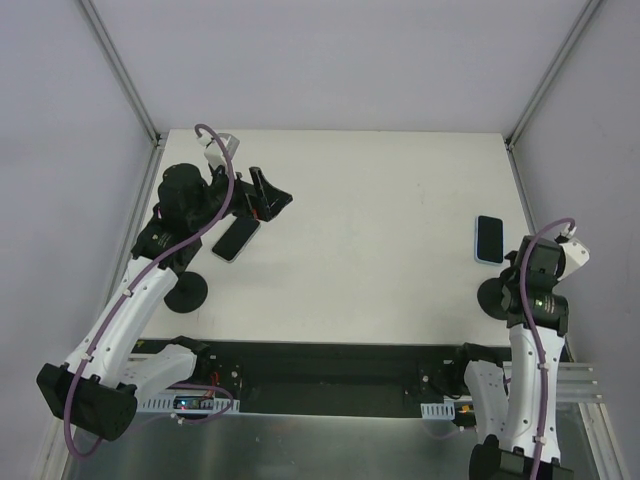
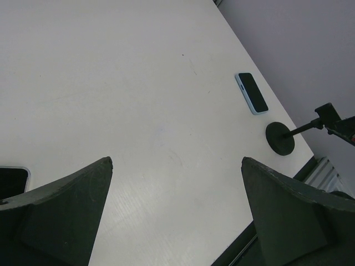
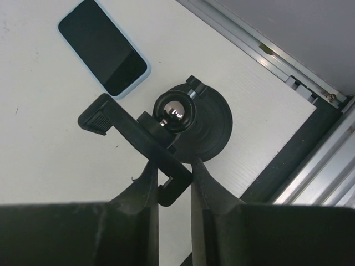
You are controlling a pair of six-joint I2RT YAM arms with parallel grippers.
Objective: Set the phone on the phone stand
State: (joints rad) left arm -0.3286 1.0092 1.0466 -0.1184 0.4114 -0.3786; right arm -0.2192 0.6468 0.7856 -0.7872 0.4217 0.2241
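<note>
The phone (image 1: 236, 238), black screen with a thin white rim, lies flat on the table at the left; only its corner (image 2: 11, 180) shows in the left wrist view. My left gripper (image 1: 268, 194) is open and empty just beyond the phone, apart from it; in its wrist view (image 2: 177, 160) only bare table lies between the jaws. The phone stand (image 1: 495, 297) stands at the right near edge, its disc base (image 3: 211, 124) on the table. My right gripper (image 3: 173, 166) is shut on the stand's black clamp cradle (image 3: 133, 133). The stand also shows in the left wrist view (image 2: 280, 137).
A light-blue-cased phone (image 1: 489, 238) lies just beyond the stand, also in the right wrist view (image 3: 103, 46) and the left wrist view (image 2: 252, 92). A second black disc (image 1: 185, 292) sits under my left arm. The table's near edge (image 3: 288, 149) is close to the stand.
</note>
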